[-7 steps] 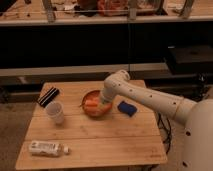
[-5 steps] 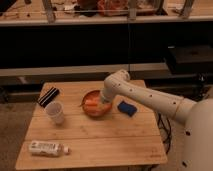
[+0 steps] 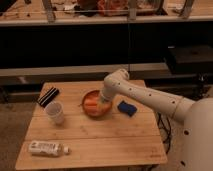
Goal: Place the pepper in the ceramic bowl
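The ceramic bowl (image 3: 94, 111) is orange-brown and glossy and stands in the middle of the wooden table (image 3: 100, 140). The orange pepper (image 3: 90, 104) lies inside it, with its thin dark stem pointing left over the rim. My gripper (image 3: 103, 100) hangs over the bowl's right side, right next to the pepper, at the end of the white arm that reaches in from the right.
A white cup (image 3: 55, 113) stands left of the bowl. A blue sponge-like block (image 3: 127, 108) lies right of it. A black striped packet (image 3: 48, 96) sits at the back left corner. A white bottle (image 3: 46, 148) lies on its side at the front left.
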`<state>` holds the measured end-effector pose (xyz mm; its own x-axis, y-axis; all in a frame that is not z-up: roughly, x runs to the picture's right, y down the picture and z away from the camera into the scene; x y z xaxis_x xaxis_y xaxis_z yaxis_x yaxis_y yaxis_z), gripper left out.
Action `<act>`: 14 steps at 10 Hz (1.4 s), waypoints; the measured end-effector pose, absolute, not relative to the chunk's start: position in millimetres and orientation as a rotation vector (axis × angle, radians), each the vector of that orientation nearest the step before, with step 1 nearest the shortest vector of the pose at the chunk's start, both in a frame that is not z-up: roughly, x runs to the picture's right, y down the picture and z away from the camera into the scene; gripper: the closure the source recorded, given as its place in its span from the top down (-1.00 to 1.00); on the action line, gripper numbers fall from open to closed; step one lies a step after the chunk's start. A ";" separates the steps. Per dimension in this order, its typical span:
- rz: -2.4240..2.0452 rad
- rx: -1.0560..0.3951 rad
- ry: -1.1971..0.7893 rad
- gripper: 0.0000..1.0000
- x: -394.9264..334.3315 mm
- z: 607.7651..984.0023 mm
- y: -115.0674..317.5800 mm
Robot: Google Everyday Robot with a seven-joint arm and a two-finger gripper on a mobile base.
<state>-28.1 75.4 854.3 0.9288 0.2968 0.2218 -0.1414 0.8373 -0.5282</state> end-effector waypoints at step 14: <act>0.235 -0.547 -0.302 -0.89 -31.4 856.1 69.2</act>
<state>-31.4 69.2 856.1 0.9297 0.2969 0.2179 -0.1381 0.8295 -0.5412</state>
